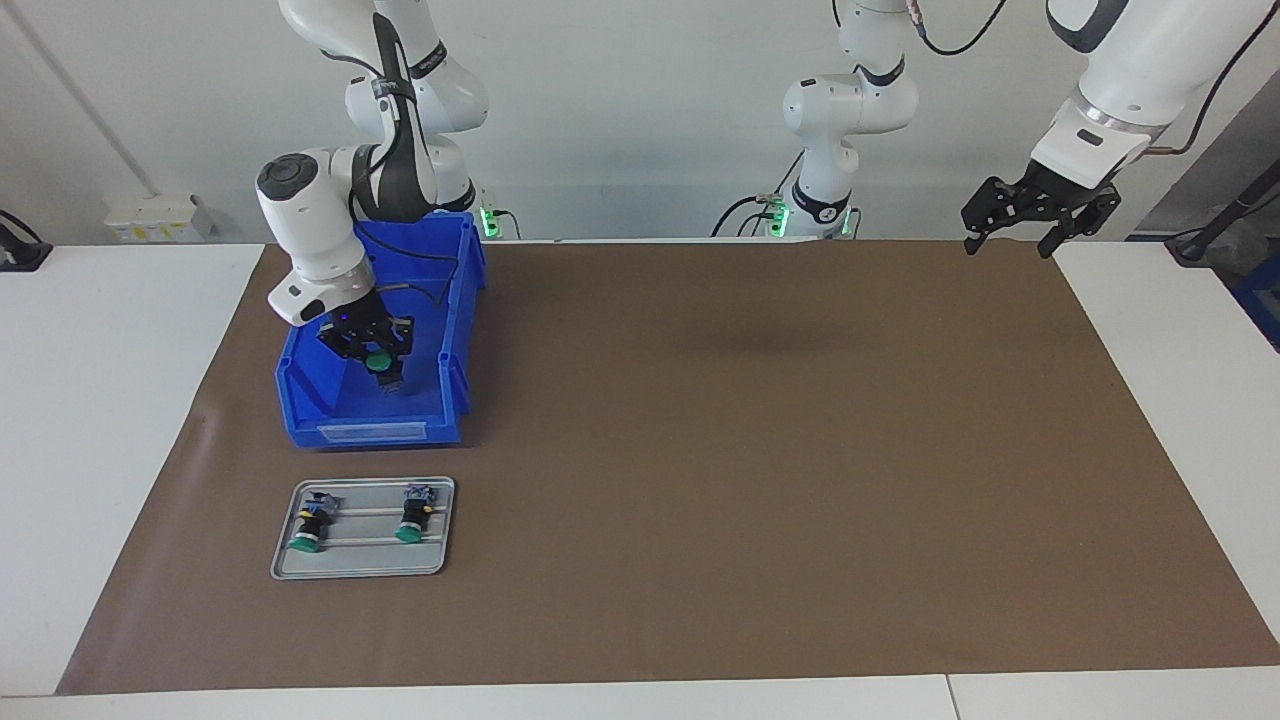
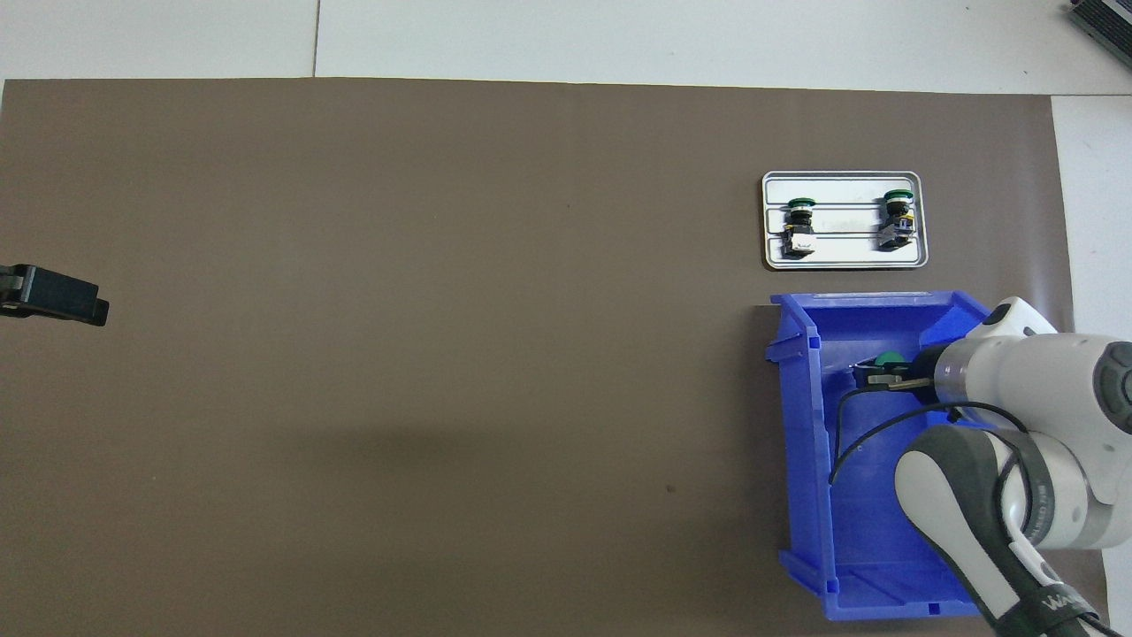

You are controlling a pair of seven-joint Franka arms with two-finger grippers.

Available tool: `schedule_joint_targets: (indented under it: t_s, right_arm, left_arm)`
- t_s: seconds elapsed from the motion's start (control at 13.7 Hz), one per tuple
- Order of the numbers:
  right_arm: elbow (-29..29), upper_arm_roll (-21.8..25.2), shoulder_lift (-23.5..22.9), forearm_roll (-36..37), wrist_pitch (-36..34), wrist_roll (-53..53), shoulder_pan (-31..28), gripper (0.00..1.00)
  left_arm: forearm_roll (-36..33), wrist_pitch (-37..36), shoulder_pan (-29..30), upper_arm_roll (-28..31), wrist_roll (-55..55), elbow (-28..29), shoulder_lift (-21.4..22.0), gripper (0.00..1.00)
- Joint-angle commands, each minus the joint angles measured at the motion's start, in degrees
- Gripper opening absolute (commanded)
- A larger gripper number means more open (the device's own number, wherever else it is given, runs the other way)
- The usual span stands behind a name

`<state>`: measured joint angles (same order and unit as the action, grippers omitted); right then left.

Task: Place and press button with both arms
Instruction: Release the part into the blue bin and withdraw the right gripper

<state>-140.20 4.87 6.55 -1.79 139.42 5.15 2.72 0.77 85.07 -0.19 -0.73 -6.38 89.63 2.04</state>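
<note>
Button with green cap seen between the fingers of the right gripper, inside the blue bin. Clamped there: fingers drawn in close around the body, green cap showing just under the claw. Cannot tell whether lifted clear of the bin floor or touching it. In the overhead view, same button visible as a green patch at the tip of the right gripper, within the half of the bin farther from the robots, mostly covered by the white right arm.

Bin standing on the brown mat toward the right arm's end of the table. Grey tray lying just beside the bin, farther from the robots, apart from it. Two more buttons on the tray, each on its side with green cap pointing away from the robots: first tray button nearer the right arm's end, second tray button beside it, well apart from each other.

Left gripper raised over the mat's edge at the left arm's end, fingers spread wide, nothing in them. Waiting, well apart from the bin and the tray.
</note>
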Motion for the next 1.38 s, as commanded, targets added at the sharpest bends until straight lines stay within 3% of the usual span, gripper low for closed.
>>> schedule_joint_targets:
  t_s: [0.0, 0.07, 0.15, 0.22, 0.36, 0.51, 0.95, 1.31]
  right_arm:
    - [-1.22, -0.74, -1.01, -1.90, 3.40, 2.58, -1.23, 0.12]
    - [-1.22, -0.74, -1.01, -1.90, 3.40, 2.24, -1.23, 0.30]
    - [-1.13, -0.74, -1.01, -1.90, 3.32, 1.71, -1.05, 0.75]
    - [-0.87, -0.74, -1.27, -1.90, 3.14, 1.53, -1.22, 1.00]
    - [1.14, -0.74, -0.75, -1.81, 2.18, 1.70, -1.23, 1.00]
    - [5.61, -0.74, 0.48, -1.81, -4.03, -0.04, -1.14, 1.00]
    - [26.17, -0.65, 0.22, -0.15, -26.09, -7.78, -1.31, 1.00]
    - [44.09, -0.65, -2.58, 4.15, -42.71, -7.61, -2.54, 1.00]
  left_arm:
    - [0.20, -0.26, 1.07, -0.68, -0.03, 0.98, 1.03, 1.00]
    - [0.20, -0.26, 1.07, -0.76, -0.03, 1.07, 1.03, 1.00]
    - [0.20, -0.35, 1.07, -0.68, 0.05, 0.98, 1.03, 1.00]
    - [0.20, -0.35, 1.07, -0.76, -0.03, 1.07, 1.03, 1.00]
    - [0.20, -0.26, 1.07, -0.68, -0.03, 0.98, 1.03, 1.00]
    - [0.20, -0.35, 1.07, -0.68, 0.05, 0.98, 1.03, 1.00]
    - [0.20, -0.26, 1.07, -0.68, 0.05, 0.98, 1.03, 1.00]
    - [0.20, -0.35, 1.07, -0.68, -0.03, 0.98, 1.03, 1.00]
